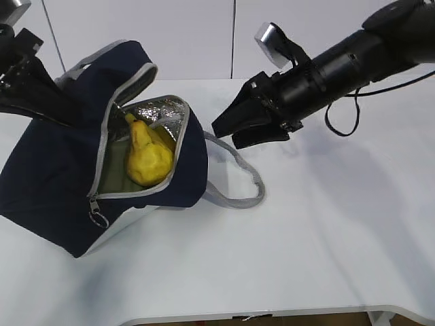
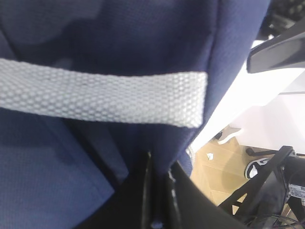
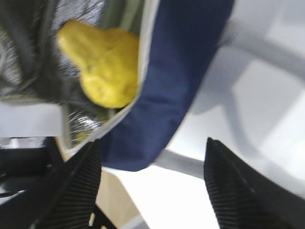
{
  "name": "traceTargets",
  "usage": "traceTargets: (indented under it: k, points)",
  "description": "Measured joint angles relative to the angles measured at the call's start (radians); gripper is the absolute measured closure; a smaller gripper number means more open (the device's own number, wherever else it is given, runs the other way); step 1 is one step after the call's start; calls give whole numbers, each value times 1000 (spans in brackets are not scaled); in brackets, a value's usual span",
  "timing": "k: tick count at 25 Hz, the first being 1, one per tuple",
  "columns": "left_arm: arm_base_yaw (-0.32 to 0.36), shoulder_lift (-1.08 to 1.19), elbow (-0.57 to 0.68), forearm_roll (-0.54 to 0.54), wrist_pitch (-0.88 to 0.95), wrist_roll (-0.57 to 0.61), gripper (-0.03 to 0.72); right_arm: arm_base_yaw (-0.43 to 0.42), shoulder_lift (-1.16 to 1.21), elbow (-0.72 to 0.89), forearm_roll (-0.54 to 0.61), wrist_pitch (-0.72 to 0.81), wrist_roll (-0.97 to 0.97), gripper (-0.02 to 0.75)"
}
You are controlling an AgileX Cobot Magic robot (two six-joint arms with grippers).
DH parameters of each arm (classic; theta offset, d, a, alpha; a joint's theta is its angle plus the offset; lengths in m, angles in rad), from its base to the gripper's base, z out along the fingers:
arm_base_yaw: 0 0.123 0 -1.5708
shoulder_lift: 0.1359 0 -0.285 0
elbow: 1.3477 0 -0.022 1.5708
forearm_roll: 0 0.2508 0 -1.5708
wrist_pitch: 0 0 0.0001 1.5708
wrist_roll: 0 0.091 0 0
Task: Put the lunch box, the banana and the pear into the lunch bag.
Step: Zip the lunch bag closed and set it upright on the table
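The navy lunch bag [image 1: 54, 170] leans tilted on the table with its zipped mouth open toward me. Inside, against the foil lining, lies the yellow pear [image 1: 148, 163] [image 3: 107, 67]. A strip of the banana [image 1: 163, 138] shows behind it. A pale green surface under the pear [image 1: 114, 180] looks like the lunch box lid, mostly hidden. My left gripper [image 1: 64, 112] [image 2: 159, 164] is shut on the bag's navy fabric at its upper back, below a grey webbing handle [image 2: 95, 98]. My right gripper [image 1: 225, 136] [image 3: 152, 143] hangs open and empty just right of the bag's mouth.
A grey webbing handle loop [image 1: 250, 182] trails on the white table [image 1: 326, 231] to the right of the bag. The zipper's ring pull [image 1: 99, 219] hangs at the mouth's lower corner. The table's front edge runs along the bottom of the exterior view.
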Motion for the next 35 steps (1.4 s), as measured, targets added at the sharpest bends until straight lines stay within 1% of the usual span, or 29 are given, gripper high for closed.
traceTargets:
  k: [3,5,7,11,15,17,22,28,35]
  points:
    - [0,0,0,-1,0,0,701,0,-13,77,141,-4,-118,191]
    - [0,0,0,-1,0,0,701,0,-16,120,206,-11,-173,191]
    - [0,0,0,-4,0,0,701,0,-16,159,242,-20,-207,191]
    - [0,0,0,-8,0,0,701,0,-16,188,291,-88,-244,190]
    - [0,0,0,-12,0,0,701,0,-16,191,312,-188,-255,190]
    - [0,0,0,-21,0,0,701,0,-11,191,335,-208,-258,191]
    - [0,0,0,-32,0,0,701,0,49,191,412,-184,-259,191]
    - [0,0,0,-34,0,0,701,0,95,193,429,-153,-264,191]
    - [0,0,0,-34,0,0,701,8,153,193,493,-104,-280,191]
